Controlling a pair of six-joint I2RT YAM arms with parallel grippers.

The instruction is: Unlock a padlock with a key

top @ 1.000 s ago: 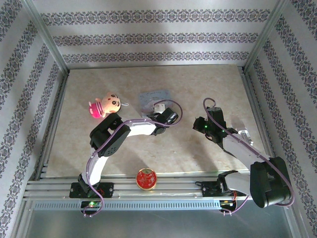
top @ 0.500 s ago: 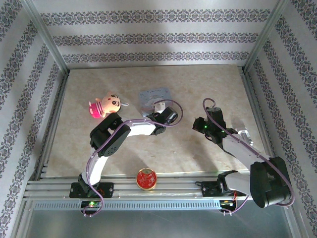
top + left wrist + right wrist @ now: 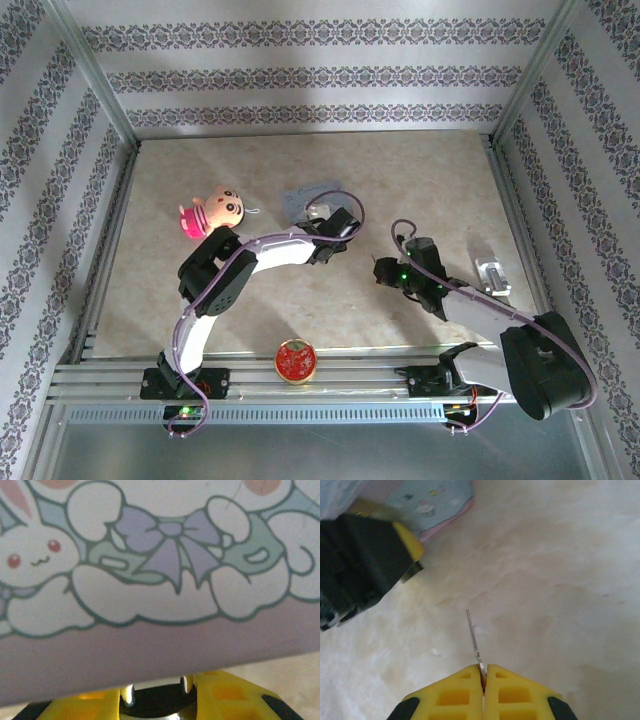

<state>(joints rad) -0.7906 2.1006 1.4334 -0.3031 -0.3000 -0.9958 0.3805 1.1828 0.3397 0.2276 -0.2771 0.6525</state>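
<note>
In the left wrist view my left gripper point(image 3: 157, 694) has its yellow fingers point(image 3: 230, 695) closed on a dark padlock point(image 3: 160, 702). Two silver shackle legs stick up from it between them. A pouch printed with bunnies point(image 3: 165, 555) lies right against the lock and hides its far side. From above, the left gripper point(image 3: 324, 216) sits at the pouch's point(image 3: 300, 198) near edge. My right gripper point(image 3: 483, 672) is shut on a key point(image 3: 473, 635), its thin blade pointing forward over bare table. It hovers point(image 3: 384, 272) to the right of the left gripper, a short gap away.
A pink doll point(image 3: 210, 212) lies left of the pouch. A red round tin point(image 3: 295, 360) stands at the near edge between the arm bases. A small silver object point(image 3: 492, 272) lies at the right. The left gripper's black-and-yellow finger point(image 3: 375, 555) shows ahead-left in the right wrist view.
The left jaws have narrowed onto the padlock and the left gripper has shifted slightly towards the pouch. The right arm has swung left and nearer, bringing the key towards the left gripper.
</note>
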